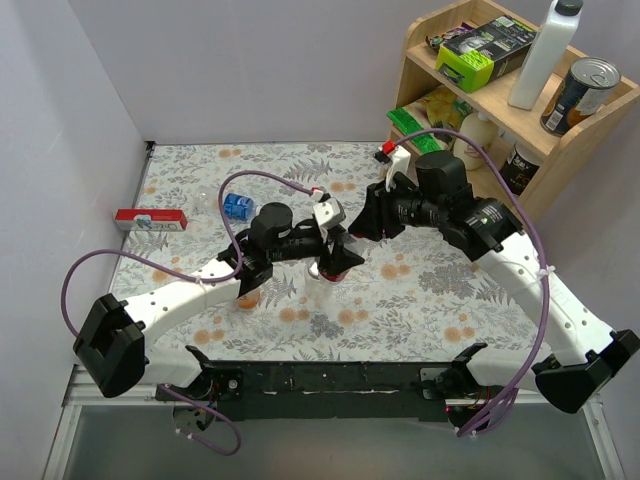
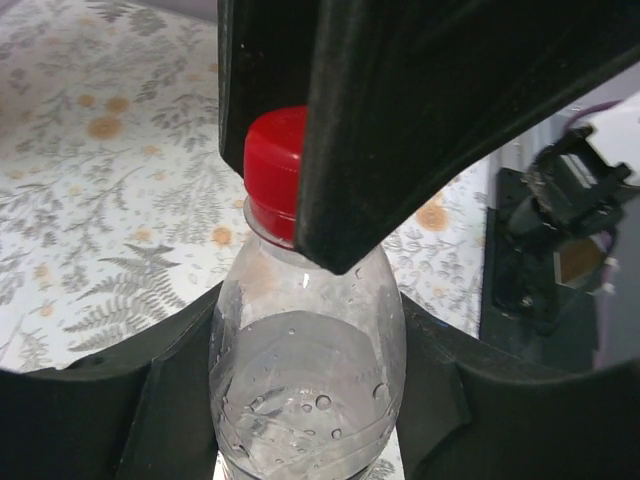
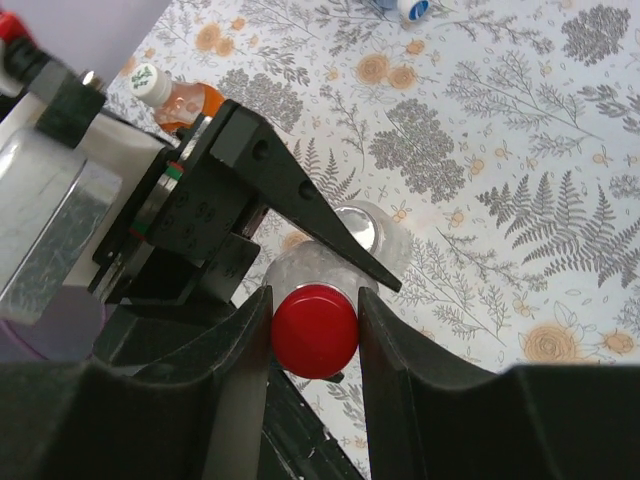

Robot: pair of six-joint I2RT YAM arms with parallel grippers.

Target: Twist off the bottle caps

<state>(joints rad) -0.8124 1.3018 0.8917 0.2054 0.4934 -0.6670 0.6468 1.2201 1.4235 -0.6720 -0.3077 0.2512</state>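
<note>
- The floral-patterned worktop carries everything but the held bottle; a wooden shelf stands at its far right corner.
- Both arms reach in to meet near the middle of the worktop, the left from the near left and the right from the near right.
- The left gripper is clenched around the body of a clear bottle, with a finger pressed against each side. The bottle is held in the air above the worktop's centre and has some clear liquid in it.
- The right gripper is grasping the red cap, its two fingers tight against opposite sides. The cap sits on the bottle's neck.
- An orange-liquid bottle lies near the left arm with its white cap on.
- A blue-labelled bottle lies farther back and to the left, well apart from the grippers.
</note>
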